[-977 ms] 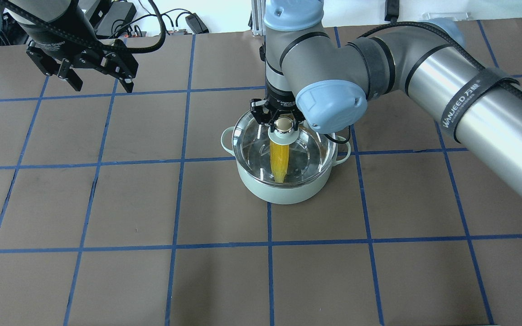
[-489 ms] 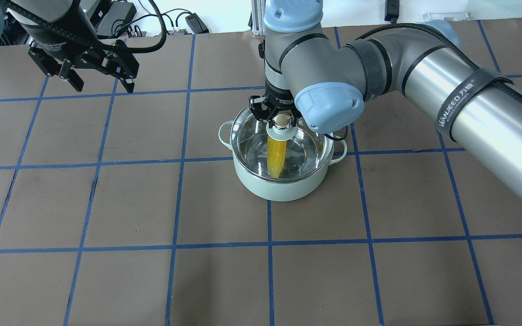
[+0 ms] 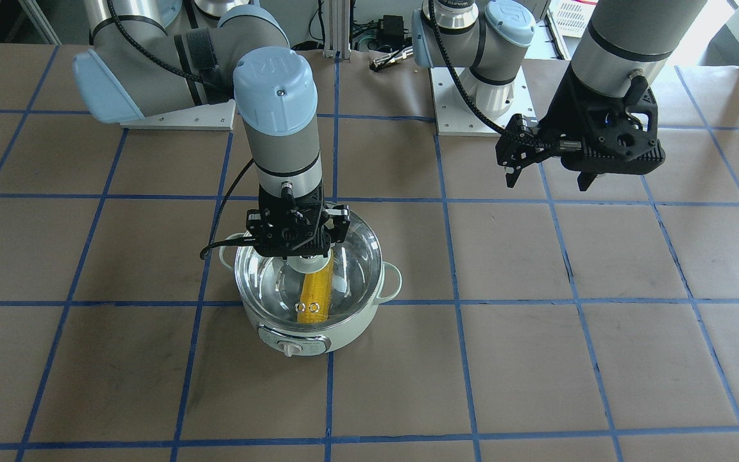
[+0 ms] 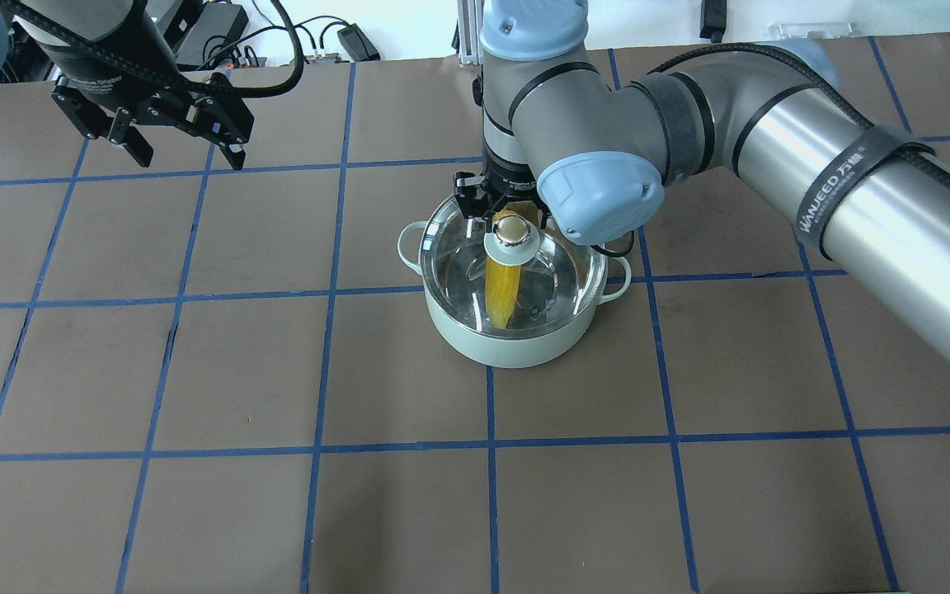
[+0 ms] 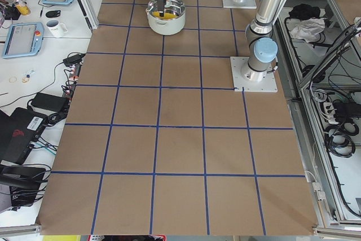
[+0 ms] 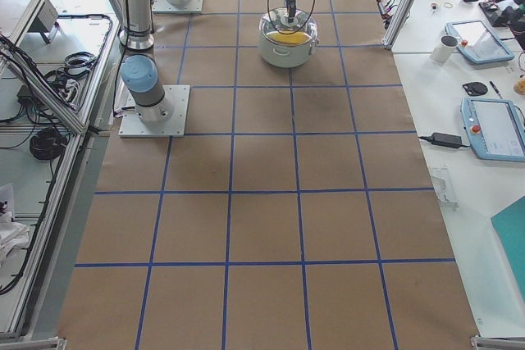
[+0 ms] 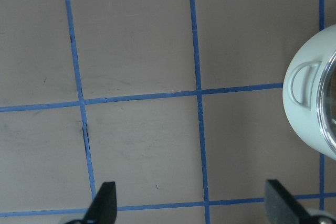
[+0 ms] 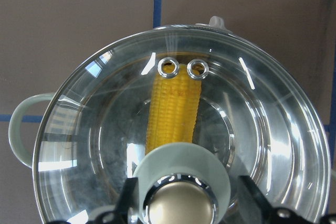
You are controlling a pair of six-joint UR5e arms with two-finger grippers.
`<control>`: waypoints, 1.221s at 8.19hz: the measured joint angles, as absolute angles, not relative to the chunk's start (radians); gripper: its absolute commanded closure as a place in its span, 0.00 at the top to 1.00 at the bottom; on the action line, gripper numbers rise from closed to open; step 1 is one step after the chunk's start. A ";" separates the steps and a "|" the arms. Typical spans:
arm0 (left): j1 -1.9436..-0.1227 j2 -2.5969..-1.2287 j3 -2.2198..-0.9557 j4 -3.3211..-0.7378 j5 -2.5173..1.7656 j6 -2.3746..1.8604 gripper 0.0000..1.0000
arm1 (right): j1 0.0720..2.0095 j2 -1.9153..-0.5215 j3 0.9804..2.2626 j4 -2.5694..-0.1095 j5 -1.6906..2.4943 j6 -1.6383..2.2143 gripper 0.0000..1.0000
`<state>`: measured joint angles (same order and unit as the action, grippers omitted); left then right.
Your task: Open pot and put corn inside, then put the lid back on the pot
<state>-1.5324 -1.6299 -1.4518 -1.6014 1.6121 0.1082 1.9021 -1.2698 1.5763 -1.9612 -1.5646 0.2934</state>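
Note:
The mint-green pot (image 4: 516, 345) stands mid-table, with its white knob towards the operators' side (image 3: 290, 348). The yellow corn (image 4: 501, 293) lies inside it, seen through the glass lid (image 4: 562, 272), which rests on the pot's rim. In the right wrist view the corn (image 8: 173, 114) shows below the lid's two vent holes (image 8: 182, 67). My right gripper (image 4: 508, 216) stands straight over the lid's beige-gold knob (image 8: 178, 209). Its fingers (image 8: 131, 198) flank the knob with a gap on each side. My left gripper (image 4: 182, 157) is open, empty and raised over the table's far left.
The brown table has a blue tape grid. In the left wrist view the pot's loop handle (image 7: 304, 85) shows at the right edge. Cables and a power brick (image 4: 211, 33) lie beyond the table's far edge. The arm bases (image 3: 475, 96) stand on the robot's side.
The lid with the pot under it shifted slightly left. The right gripper's fingers have let go of the knob, which now shows more fully. The left arm has barely moved.

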 measured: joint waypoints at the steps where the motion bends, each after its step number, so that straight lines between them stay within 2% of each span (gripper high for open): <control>1: -1.532 -1.630 -1.452 -1.601 1.612 0.108 1.00 | 1.902 -1.277 1.577 -1.960 -1.568 0.297 1.00; 4: -1.532 -1.629 -1.451 -1.601 1.612 0.107 1.00 | 1.895 -1.390 1.571 -1.906 -1.563 0.299 1.00; 7: -1.532 -1.625 -1.450 -1.601 1.612 0.103 1.00 | 1.854 -1.554 1.563 -1.697 -1.567 0.236 1.00; 10: -1.532 -1.627 -1.450 -1.601 1.611 0.103 1.00 | 1.804 -1.603 1.560 -1.620 -1.572 0.193 1.00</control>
<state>-1.5325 -1.6275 -1.4504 -1.6015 1.6107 0.1027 1.8045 -1.6028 1.5600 -1.6198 -1.5725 0.1925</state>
